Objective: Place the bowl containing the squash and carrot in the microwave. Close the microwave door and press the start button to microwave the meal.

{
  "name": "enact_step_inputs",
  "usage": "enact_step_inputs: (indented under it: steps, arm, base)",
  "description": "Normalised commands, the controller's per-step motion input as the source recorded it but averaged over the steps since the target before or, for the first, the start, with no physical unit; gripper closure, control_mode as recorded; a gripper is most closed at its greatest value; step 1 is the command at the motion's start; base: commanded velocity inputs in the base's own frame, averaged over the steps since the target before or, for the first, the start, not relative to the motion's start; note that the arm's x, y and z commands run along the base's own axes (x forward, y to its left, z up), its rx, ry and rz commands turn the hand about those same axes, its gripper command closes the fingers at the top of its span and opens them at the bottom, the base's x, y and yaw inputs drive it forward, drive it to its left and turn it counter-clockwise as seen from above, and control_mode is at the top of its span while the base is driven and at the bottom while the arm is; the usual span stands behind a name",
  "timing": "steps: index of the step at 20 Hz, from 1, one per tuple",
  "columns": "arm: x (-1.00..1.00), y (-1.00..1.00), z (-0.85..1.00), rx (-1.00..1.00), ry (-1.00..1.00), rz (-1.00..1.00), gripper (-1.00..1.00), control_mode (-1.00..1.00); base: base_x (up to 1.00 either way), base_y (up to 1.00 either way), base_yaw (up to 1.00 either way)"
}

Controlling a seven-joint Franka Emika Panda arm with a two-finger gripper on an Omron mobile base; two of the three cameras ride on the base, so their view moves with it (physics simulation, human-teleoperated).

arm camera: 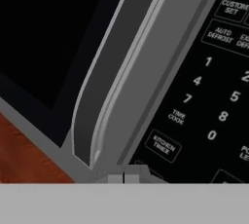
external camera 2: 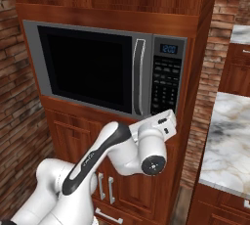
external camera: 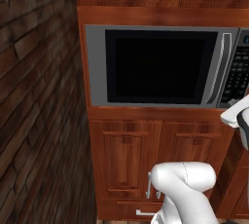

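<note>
From the left, the microwave (external camera: 163, 67) sits in the wood cabinet with its microwave door (external camera: 158, 67) shut; from the right, the hand reaches the keypad (external camera 2: 166, 84); close up, the end effector (arm camera: 123, 177) fingertips press together at the keypad's lower edge, holding nothing.

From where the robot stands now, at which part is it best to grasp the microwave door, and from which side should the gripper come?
Grip the curved silver handle of the microwave door, probably near its middle, coming straight from the front. It stands vertical along the door's right edge beside the keypad and bows outward, so the fingers would close across the bar from left and right.
</note>
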Motion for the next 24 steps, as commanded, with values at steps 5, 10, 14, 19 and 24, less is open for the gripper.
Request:
enact_step_inputs:
  steps: [5,10,14,19,24]
  arm:
    - [0.03,-0.05,0.00,0.00,0.00,-0.04,1.00,-1.00]
    - [0.10,-0.01,0.00,0.00,0.00,-0.03,1.00,-1.00]
    - [0.17,-0.04,-0.02,0.00,0.00,-0.02,1.00,-1.00]
    - [0.18,-0.13,-0.05,0.00,0.00,0.00,1.00,-1.00]
    - [0.15,-0.14,-0.10,0.00,0.00,0.00,1.00,-1.00]
  base:
    - [0.00,0.00,0.00]
    - [0.00,0.00,0.00]
    - [0.00,0.00,0.00]
    - [0.00,0.00,0.00]
    - [0.00,0.00,0.00]
